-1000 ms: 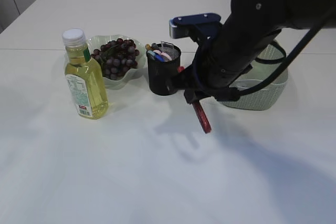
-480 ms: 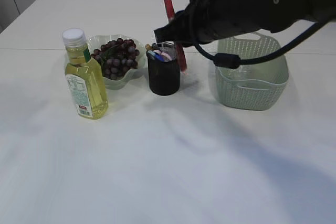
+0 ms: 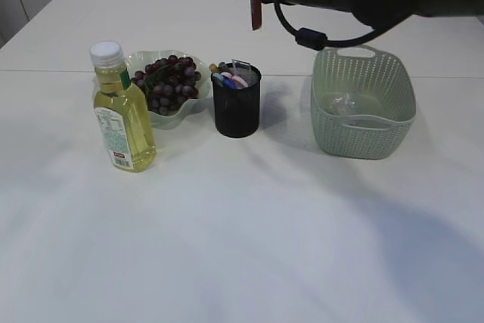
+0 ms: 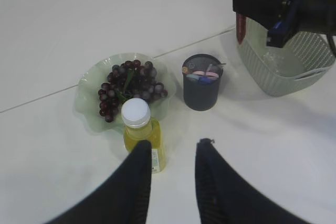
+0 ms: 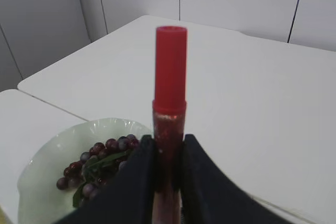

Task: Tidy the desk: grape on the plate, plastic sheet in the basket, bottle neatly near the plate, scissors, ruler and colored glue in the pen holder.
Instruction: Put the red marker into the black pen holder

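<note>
My right gripper point(image 5: 167, 142) is shut on a red glue tube point(image 5: 169, 103) and holds it high above the table, up and a little right of the black pen holder point(image 3: 236, 100); the tube shows under the arm in the exterior view point(image 3: 255, 13). The pen holder has several items in it. The grapes point(image 3: 166, 82) lie on the pale green plate point(image 3: 140, 60). The yellow bottle point(image 3: 121, 111) stands upright next to the plate. The plastic sheet point(image 3: 344, 103) lies in the green basket point(image 3: 363, 104). My left gripper point(image 4: 173, 148) is open and empty, high above the bottle point(image 4: 140, 135).
The basket stands right of the pen holder. The white table point(image 3: 227, 247) has bare surface in front. A seam point(image 3: 45, 71) runs across the table behind the plate. White wall panels show behind the far edge in the right wrist view.
My right arm has lifted the red glue tube from low on the table in front of the pen holder to high above and behind it, turning it upright.
</note>
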